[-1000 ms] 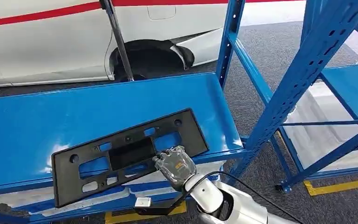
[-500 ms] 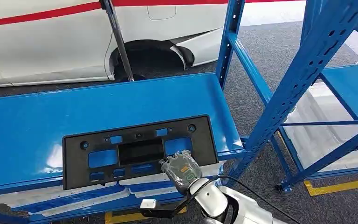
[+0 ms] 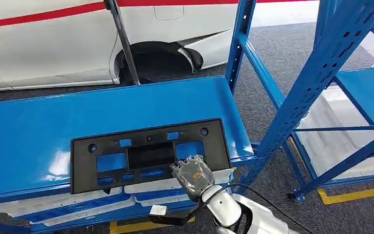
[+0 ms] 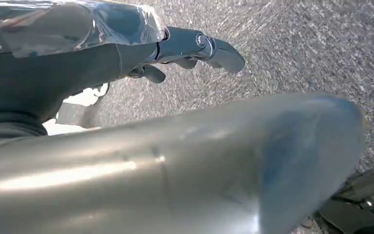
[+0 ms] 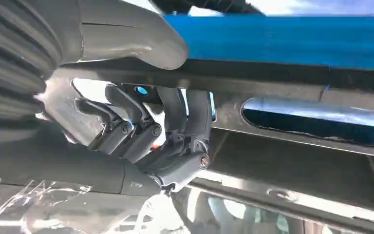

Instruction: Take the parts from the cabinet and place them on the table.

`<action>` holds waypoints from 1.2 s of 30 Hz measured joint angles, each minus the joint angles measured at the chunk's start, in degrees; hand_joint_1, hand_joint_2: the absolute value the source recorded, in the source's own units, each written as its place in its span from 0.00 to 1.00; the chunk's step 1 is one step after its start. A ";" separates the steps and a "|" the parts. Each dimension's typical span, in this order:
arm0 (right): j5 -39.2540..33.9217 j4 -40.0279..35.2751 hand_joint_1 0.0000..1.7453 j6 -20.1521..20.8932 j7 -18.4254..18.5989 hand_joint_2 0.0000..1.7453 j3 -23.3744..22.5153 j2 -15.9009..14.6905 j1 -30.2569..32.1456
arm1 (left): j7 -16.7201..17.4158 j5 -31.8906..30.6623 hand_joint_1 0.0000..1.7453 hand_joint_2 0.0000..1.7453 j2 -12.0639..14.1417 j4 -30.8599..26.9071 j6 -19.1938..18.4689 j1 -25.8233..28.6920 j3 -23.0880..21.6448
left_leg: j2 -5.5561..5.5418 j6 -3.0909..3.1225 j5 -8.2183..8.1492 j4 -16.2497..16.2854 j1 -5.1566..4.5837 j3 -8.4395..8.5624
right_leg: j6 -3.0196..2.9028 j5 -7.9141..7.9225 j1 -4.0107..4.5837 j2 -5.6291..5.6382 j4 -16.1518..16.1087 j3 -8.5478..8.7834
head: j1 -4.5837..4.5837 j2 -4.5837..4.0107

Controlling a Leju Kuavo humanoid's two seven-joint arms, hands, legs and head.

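A matt black plastic plate frame [image 3: 148, 154] is held over a glossy blue painted metal shelf [image 3: 44, 126] above rough grey carpet [image 3: 272, 58].

Plate frame [image 3: 148, 153] held over shelf [image 3: 39, 126], near front edge, overhanging it. Right hand [image 3: 192, 174] at frame's front right edge, apparently gripping. Car [image 3: 53, 44] behind shelf. Upright [image 3: 316, 73] right of shelf.

Head view high, facing down at shelf [image 3: 126, 105]; right wrist close, same shelf [image 5: 292, 41].
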 joint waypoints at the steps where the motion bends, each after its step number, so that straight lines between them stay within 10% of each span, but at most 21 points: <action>1: 0.26 0.26 1.00 -0.46 -0.55 1.00 0.00 0.13 -0.52 | 0.00 -0.11 0.00 0.00 0.02 0.02 0.04 -0.02 -0.02 | 0.00 0.00 0.00 0.00 0.00 0.00 | 0.00 0.00 0.00 -0.01 0.00 0.00 | 0.00 0.00; 27: -1.05 7.98 1.00 -8.24 -0.81 1.00 -0.17 5.01 -4.43 | 0.26 -2.56 0.00 0.00 3.06 0.31 -0.04 -0.24 -0.87 | -0.01 -0.01 0.01 0.01 0.04 -0.05 | -0.03 -0.01 0.04 -0.03 0.01 -0.05 | 0.00 0.00; 28: -0.81 7.98 1.00 -8.28 -0.79 1.00 -0.22 5.01 -4.44 | -0.53 -2.58 0.00 1.00 3.08 0.31 -0.02 -0.23 -0.92 | -0.02 -0.01 0.01 0.01 0.04 -0.05 | -0.03 -0.01 0.04 -0.03 0.01 -0.06 | 0.00 0.00; 36: 0.55 7.98 1.00 -8.59 -0.42 1.00 -0.68 5.01 -5.34 | -4.65 -3.37 0.00 1.00 3.15 0.31 0.48 -0.24 -1.81 | -0.01 -0.01 0.01 0.01 0.04 -0.05 | -0.03 -0.01 0.05 -0.02 0.01 -0.06 | 0.00 0.00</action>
